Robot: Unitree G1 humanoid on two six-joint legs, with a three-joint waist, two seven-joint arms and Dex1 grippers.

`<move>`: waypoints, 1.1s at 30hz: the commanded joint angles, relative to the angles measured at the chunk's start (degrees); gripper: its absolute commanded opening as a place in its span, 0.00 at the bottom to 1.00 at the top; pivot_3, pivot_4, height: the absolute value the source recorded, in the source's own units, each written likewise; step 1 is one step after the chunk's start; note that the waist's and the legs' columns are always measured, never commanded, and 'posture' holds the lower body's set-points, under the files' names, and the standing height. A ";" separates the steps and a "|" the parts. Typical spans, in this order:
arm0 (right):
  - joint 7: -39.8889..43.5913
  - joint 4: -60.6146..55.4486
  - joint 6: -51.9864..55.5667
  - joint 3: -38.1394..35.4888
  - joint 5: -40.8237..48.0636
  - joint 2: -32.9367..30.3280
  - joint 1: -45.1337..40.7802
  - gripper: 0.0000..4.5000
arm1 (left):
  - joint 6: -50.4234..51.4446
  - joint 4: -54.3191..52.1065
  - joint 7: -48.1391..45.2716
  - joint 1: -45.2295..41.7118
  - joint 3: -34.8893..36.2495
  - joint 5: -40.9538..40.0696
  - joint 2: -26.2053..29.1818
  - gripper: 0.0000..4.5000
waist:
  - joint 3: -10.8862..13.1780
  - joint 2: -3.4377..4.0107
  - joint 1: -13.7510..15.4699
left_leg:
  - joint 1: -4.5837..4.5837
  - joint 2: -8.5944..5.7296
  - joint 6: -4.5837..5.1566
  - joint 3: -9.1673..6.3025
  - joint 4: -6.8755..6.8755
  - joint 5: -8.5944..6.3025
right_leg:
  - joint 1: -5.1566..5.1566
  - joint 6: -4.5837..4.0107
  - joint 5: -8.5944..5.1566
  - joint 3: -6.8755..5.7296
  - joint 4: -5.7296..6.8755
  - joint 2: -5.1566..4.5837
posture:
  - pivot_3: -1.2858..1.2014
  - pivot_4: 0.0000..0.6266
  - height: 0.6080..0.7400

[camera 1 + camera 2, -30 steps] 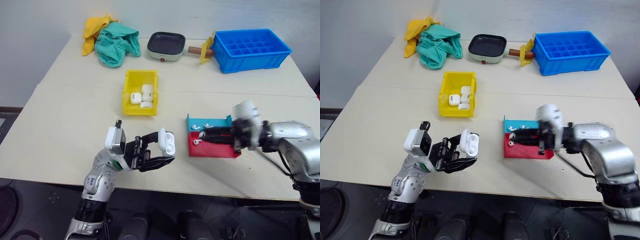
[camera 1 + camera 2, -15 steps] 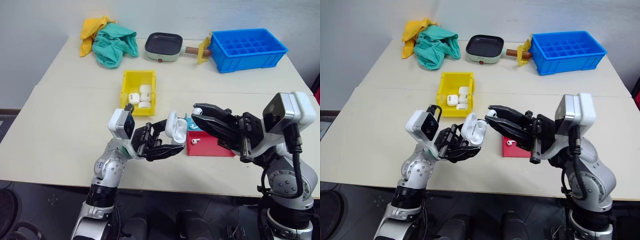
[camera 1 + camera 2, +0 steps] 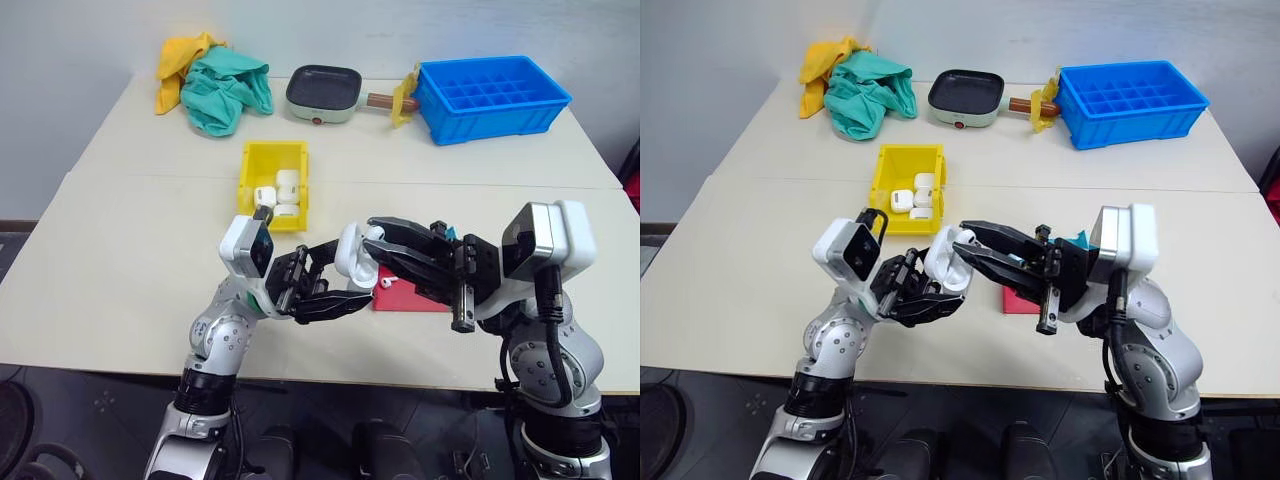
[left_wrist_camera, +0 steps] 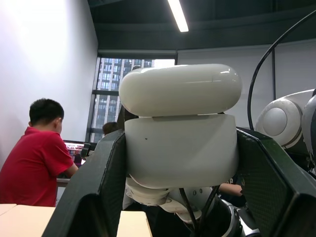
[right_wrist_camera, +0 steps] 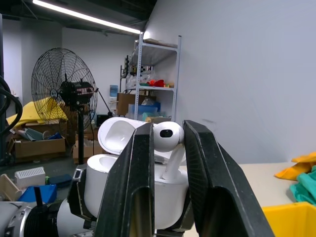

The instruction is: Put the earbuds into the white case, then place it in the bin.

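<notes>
Moved: right pincer [image 5: 165, 163] swung left off red plastic tray [image 3: 405, 297] to open glossy white case [image 3: 352, 258] | holds white plastic earbud [image 5: 168, 137] above its slot | left pincer [image 3: 335, 283] clamps case | insertion imminent

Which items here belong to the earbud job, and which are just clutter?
Job: white case in left gripper; earbud in right gripper; spare earbud; yellow bin.
Clutter: blue crate, pan, cloths.
</notes>
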 commanded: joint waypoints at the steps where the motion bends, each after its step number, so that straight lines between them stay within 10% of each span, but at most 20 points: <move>1: 0.55 1.26 -1.08 1.29 -1.80 -0.77 0.15 0.10 | -0.77 -3.35 0.22 -0.15 -0.97 -0.52 -1.09 0.62 | 0.00 0.00 0.00 | 0.00 0.00 0.00 0.00 0.00 0.00 | 0.00 0.00 0.00 0.00 0.00 0.00 | 0.52 0.24 1.00; 18: 2.61 3.08 -2.47 5.70 -3.75 -2.89 2.62 0.10 | -2.07 -2.89 -1.40 -0.21 -1.39 1.34 -1.86 0.62 | 0.00 0.00 0.01 | 0.00 0.00 0.00 0.00 -0.01 0.00 | 0.00 0.00 0.00 0.00 -0.02 0.00 | 0.52 0.24 1.00; 30: 1.46 0.43 -0.26 -0.66 2.91 -7.61 2.33 0.99 | -3.36 -1.98 -1.02 0.81 0.54 2.12 -0.99 0.62 | 0.00 0.00 0.23 | 0.00 0.00 0.00 0.00 -0.01 0.00 | 0.03 0.00 0.00 0.00 -0.09 0.00 | 0.52 0.24 1.00; 33: -0.52 -1.92 2.11 -11.48 7.89 -13.50 7.86 1.00 | -4.20 -1.17 -1.99 3.35 2.79 2.98 2.53 0.62 | 0.00 0.00 0.75 | 0.00 0.00 0.00 -0.01 -0.06 0.00 | 0.04 0.00 0.00 -0.02 -0.18 -0.01 | 0.52 0.24 1.00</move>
